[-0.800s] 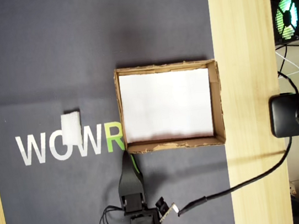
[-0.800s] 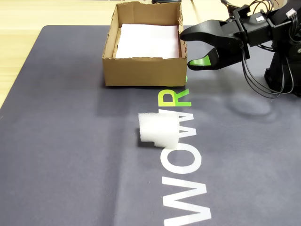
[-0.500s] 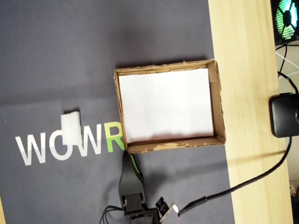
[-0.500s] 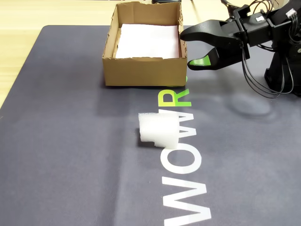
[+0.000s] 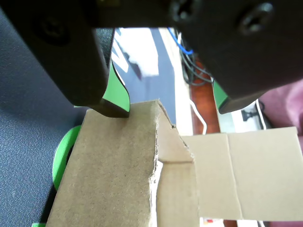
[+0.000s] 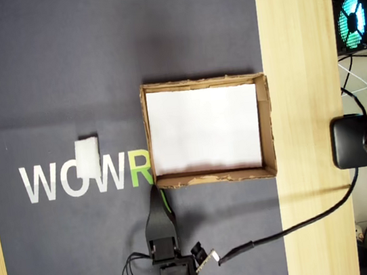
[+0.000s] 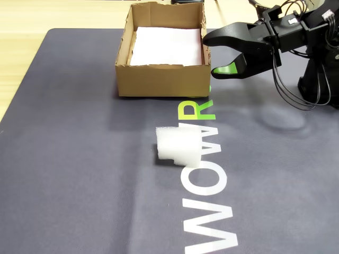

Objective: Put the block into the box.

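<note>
The block [image 6: 89, 158] is a small white foam chunk lying on the white mat lettering, well left of the box in the overhead view; in the fixed view the block [image 7: 178, 145] lies in front of the box. The box [image 6: 196, 81] is a shallow brown cardboard tray with a white sheet inside and ragged rims [image 7: 161, 82]. My gripper [image 7: 210, 55] hangs open and holds nothing, just right of the box's front right corner and above the mat. In the overhead view the gripper [image 6: 156, 195] is below the box's lower left corner. In the wrist view the gripper [image 5: 173, 109] straddles that box corner [image 5: 109, 175].
A dark grey mat [image 6: 58, 73] with "WOWR" lettering covers the wooden table [image 6: 299, 59]. My arm's base and cables [image 7: 318, 79] stand at the right of the fixed view. A black device [image 6: 351, 141] with a cable sits at the table's right edge.
</note>
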Motion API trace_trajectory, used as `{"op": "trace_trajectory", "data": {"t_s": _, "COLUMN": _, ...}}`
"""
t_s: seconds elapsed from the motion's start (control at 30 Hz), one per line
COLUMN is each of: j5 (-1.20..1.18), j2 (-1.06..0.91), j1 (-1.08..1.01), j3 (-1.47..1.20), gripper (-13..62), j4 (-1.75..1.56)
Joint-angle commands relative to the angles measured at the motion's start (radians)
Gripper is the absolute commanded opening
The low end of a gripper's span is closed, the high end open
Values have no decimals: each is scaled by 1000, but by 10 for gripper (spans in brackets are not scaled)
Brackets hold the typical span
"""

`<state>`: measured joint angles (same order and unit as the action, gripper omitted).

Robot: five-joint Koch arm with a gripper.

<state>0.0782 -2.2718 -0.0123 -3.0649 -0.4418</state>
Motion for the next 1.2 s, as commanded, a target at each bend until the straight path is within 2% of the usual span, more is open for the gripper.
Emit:
{"op": "trace_trajectory", "data": {"t_s": 0.0, "j5": 17, "j2": -107, "j1": 0, "j3": -2, "gripper": 338, "j4": -49}}
{"op": "trace_trajectory", "data": {"t_s": 0.2, "j5": 46, "j2": -107, "j1": -2, "j3": 8, "gripper": 337, "j4": -52}}
{"op": "trace_trajectory", "data": {"t_s": 0.63, "j5": 272, "j2": -107, "j1": -2, "j3": 166, "gripper": 324, "j4": -55}}
{"op": "trace_trajectory", "data": {"t_s": 0.83, "j5": 273, "j2": -107, "j1": 0, "j3": 187, "gripper": 324, "j4": -34}}
{"op": "trace_trajectory", "data": {"t_s": 1.0, "j5": 267, "j2": -109, "j1": -2, "j3": 328, "gripper": 324, "j4": 160}}
{"op": "trace_trajectory", "data": {"t_s": 1.17, "j5": 261, "j2": -109, "j1": 2, "j3": 551, "gripper": 325, "j4": 629}}
